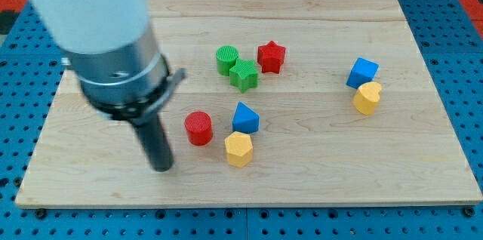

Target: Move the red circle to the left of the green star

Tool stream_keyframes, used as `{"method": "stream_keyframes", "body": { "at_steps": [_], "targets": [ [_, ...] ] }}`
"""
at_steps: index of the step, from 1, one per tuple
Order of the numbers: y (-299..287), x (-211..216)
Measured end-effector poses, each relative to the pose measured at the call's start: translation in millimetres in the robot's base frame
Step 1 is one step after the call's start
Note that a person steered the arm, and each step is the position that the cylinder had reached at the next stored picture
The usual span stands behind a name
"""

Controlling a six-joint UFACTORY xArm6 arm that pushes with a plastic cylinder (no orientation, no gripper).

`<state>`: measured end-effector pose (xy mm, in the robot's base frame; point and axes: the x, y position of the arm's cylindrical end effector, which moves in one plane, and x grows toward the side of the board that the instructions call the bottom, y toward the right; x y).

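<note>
My tip (162,167) rested on the wooden board (423,172), just to the view's left of the red circle (199,128); the rod had no jaws. The red circle lay below and left of the green star (244,75), apart from it.

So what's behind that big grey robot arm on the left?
Wooden board and blue table show around the arm. Whatever lies behind it is covered. My tip sits left of the red circle.
</note>
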<state>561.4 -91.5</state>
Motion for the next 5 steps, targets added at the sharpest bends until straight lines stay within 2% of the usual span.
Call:
{"method": "stream_keyframes", "body": {
  "at_steps": [1,2,3,4,5],
  "targets": [
    [36.5,-40.2],
    [48.9,-82.3],
    [57.3,-101.2],
    [51.2,-74.6],
    [75.6,-61.8]
  ]
}}
